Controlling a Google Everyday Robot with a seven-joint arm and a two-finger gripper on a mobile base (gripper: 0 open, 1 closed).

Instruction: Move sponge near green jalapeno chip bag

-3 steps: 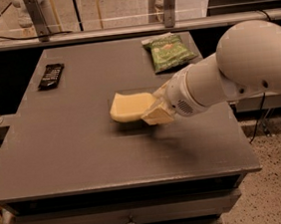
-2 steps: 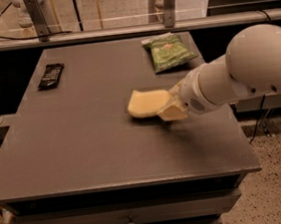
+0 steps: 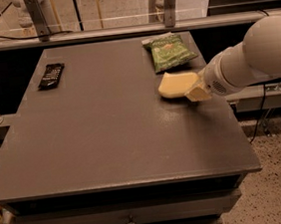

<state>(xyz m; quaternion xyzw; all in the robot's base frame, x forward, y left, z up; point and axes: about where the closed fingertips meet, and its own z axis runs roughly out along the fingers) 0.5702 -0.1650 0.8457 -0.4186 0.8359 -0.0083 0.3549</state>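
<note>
Arm [image 3: 264,51] in from right; gripper [image 3: 196,91] low over table [image 3: 108,137], jaws clamping sponge [image 3: 175,84] beside green jalapeno chip bag [image 3: 169,51].

Dim; soft shadow beneath tool [image 3: 194,91] gripping sponge [image 3: 175,84]

Arm [image 3: 255,57] from right, pincer [image 3: 197,90] low, clamping sponge [image 3: 175,84]

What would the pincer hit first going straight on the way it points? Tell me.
The table top, just beyond the sponge it holds: the pincer, near the right edge, points down and left into bare table top. The chip bag lies off that line, though depth is unclear.
</note>
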